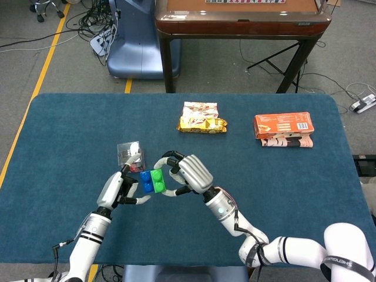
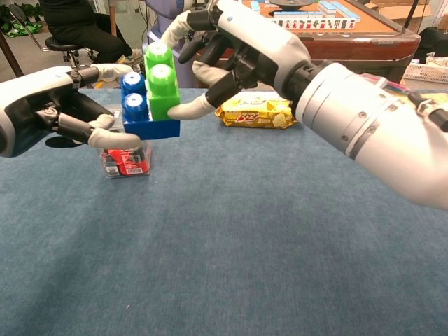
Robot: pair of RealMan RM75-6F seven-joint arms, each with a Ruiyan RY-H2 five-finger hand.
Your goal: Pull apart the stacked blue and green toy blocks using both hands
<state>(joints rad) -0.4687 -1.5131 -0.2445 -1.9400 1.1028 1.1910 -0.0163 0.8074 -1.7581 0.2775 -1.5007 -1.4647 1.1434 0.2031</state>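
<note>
Blue-carpeted table [image 1: 70,129] — right robot hand [image 2: 231,42] grips the green block [image 2: 162,87] above it, just right of the clear box [image 2: 124,148]. Left robot hand [image 2: 52,115] looks open, maybe just touching the blue block [image 2: 136,112] — a weak pinch could slip.

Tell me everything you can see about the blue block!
The blue block looks like shiny plastic, with two round studs tipped white. It is up off the table, still joined to the green block beside it. The right hand holds the green one. The left hand has its fingers right at the blue block's outer side and bottom edge.
</note>
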